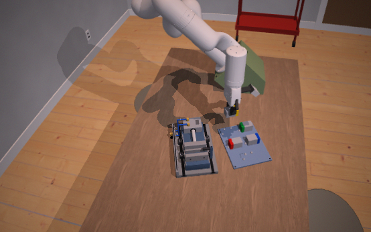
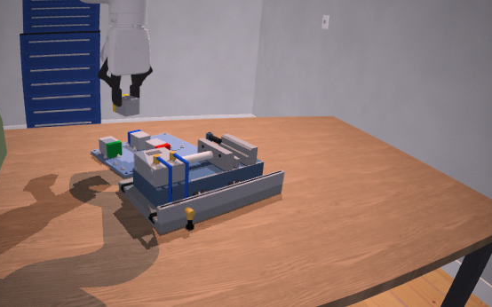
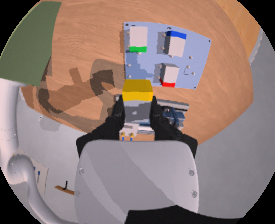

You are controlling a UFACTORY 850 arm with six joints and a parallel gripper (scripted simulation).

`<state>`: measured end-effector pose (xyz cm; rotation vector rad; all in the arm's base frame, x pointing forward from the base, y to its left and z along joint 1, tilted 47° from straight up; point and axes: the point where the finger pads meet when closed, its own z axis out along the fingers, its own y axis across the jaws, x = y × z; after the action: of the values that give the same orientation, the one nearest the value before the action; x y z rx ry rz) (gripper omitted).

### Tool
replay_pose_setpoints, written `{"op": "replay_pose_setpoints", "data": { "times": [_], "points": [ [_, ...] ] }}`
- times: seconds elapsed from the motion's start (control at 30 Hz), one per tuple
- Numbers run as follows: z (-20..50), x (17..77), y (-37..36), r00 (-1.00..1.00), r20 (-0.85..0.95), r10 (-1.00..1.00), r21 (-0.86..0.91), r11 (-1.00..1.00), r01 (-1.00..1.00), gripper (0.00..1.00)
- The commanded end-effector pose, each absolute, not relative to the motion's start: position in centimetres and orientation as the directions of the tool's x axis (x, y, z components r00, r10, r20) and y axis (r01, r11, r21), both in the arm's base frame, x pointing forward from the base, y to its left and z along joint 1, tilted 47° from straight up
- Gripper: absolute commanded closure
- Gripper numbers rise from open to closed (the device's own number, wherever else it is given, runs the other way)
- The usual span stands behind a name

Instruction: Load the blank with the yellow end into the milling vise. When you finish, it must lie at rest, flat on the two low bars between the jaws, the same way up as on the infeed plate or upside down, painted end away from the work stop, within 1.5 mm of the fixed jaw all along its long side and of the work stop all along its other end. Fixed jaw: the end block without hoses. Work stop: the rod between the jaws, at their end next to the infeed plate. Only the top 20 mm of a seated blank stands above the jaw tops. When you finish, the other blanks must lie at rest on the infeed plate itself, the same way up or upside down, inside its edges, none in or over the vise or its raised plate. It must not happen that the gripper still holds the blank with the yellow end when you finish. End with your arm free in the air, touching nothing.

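Observation:
My gripper point(image 1: 233, 110) point(image 2: 125, 98) point(image 3: 137, 102) is shut on the yellow-ended blank point(image 1: 228, 112) point(image 2: 130, 106) point(image 3: 138, 90), high above the table, behind the infeed plate in the top view. Its yellow end faces away from the vise. The fixed jaw point(image 1: 197, 157) point(image 2: 241, 148) and the moving jaw point(image 1: 195, 146) point(image 2: 217, 155) have a gap between them. The work stop point(image 1: 207, 149) point(image 2: 214, 138) is a dark rod on the plate side. The low bars cannot be made out. Blanks with green point(image 1: 247, 126) point(image 2: 107, 145), blue point(image 1: 252, 139) point(image 2: 139, 140) and red point(image 1: 236, 143) point(image 3: 170, 74) ends rest on the infeed plate point(image 1: 256, 157) point(image 3: 203, 55).
The block with blue hoses point(image 1: 192, 124) point(image 2: 156, 172) and the white rod point(image 1: 193, 135) point(image 2: 199, 156) form the vise's near end in the exterior view. A grey rail point(image 2: 226, 197) runs along one side. A green box point(image 1: 255, 72) stands behind the gripper in the top view.

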<state>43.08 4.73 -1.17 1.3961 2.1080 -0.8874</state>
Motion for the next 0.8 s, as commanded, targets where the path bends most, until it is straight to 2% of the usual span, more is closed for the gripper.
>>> {"op": "replay_pose_setpoints", "data": {
  "times": [0.0,0.77],
  "points": [
    [-1.18,43.15,4.75,-0.380,-0.678,0.629,-0.260,0.278,0.925,1.00],
    [-1.32,43.16,4.61,-0.380,-0.678,0.629,-0.260,0.278,0.925,1.00]
  ]
}}
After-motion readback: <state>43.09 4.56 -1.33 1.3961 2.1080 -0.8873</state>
